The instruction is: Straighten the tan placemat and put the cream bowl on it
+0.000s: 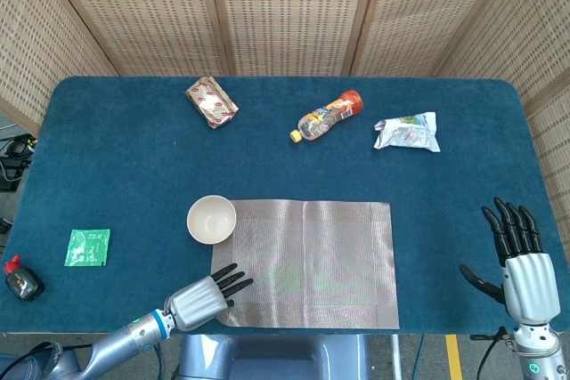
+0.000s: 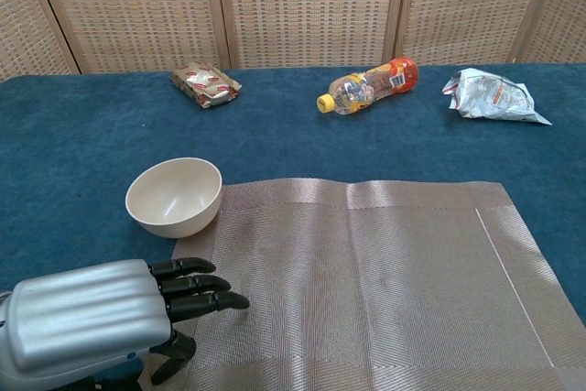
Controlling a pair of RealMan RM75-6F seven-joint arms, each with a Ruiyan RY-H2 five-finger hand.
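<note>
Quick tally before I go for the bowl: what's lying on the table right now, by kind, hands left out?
Placemats: 1, the tan placemat
Bowls: 1, the cream bowl
Bottles: 1, the plastic bottle on its side
Snack packets: 2, the brown packet and the white packet
Tea sachets: 1, the green sachet
Small black items: 1, the red-capped black item
Total: 7

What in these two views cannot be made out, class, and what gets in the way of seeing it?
- Near edge of the tan placemat: cut off by the chest view's bottom edge.
- Whether the left hand pinches the placemat corner: its own back hides the contact.
- Print on the green packet: too small, head view.
- Right hand: outside the chest view.
- Whether the cream bowl touches the placemat: too close to tell.
</note>
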